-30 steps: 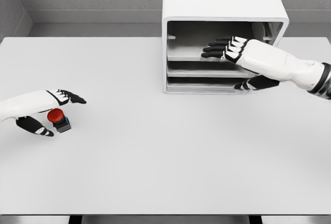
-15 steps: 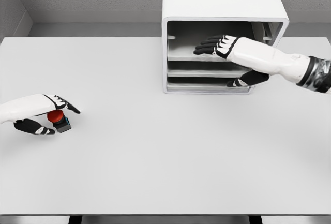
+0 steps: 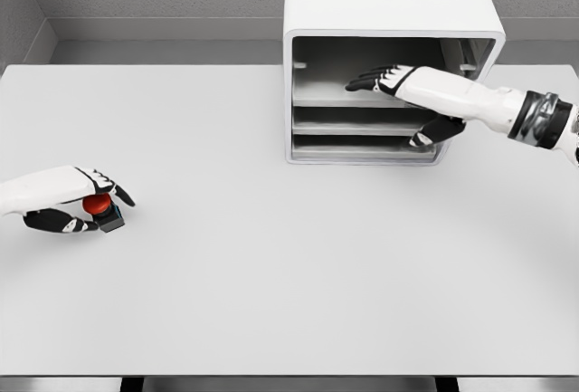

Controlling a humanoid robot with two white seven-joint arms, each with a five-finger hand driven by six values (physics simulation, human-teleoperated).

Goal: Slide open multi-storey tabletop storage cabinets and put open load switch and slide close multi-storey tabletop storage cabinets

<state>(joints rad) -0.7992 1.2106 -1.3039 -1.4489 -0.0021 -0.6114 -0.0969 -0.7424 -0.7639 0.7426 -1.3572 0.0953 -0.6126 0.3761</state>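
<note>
- A white storage cabinet (image 3: 393, 12) stands at the far side of the white table (image 3: 289, 265), a little right of the middle.
- The cabinet's front is open, and three grey shelves sit inside it, one above the other.
- The right hand (image 3: 398, 84) reaches into the top part of the cabinet from the right.
- Its black fingers (image 3: 366, 80) lie flat and close together over the top shelf (image 3: 326, 93), pointing left.
- Its thumb (image 3: 432, 134) hangs lower down, in front of the middle shelf (image 3: 353, 127), near the cabinet's right wall.
- The right hand holds nothing.
- The load switch (image 3: 101, 208) sits on the table far to the left, well apart from the cabinet.
- The switch has a round red button on top and a dark box under it.
- The left hand (image 3: 72, 200) is curled around the switch, with fingers over the red top and the thumb below it on the near side.
- The left arm comes in low from the left edge, close to the table.
</note>
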